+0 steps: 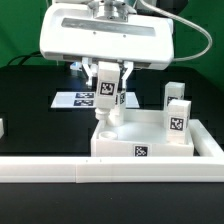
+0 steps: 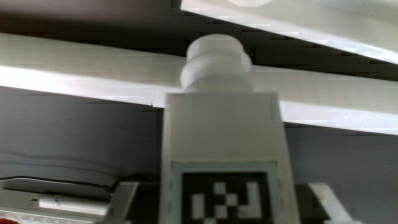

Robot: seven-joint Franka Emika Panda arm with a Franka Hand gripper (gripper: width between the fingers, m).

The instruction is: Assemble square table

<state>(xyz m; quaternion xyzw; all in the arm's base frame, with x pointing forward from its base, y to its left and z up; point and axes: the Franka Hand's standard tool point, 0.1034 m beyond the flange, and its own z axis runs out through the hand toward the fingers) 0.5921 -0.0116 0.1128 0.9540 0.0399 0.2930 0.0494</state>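
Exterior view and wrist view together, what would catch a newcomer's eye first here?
The pincer holds a white tagged leg block upright over a corner of the square table, near the middle of the exterior view. In the wrist view that leg takes up the middle of the picture. Two more leg blocks stand on the slab toward the exterior view's right.

Matt white plastic leg block (image 2: 221,120) and slab (image 1: 140,140).
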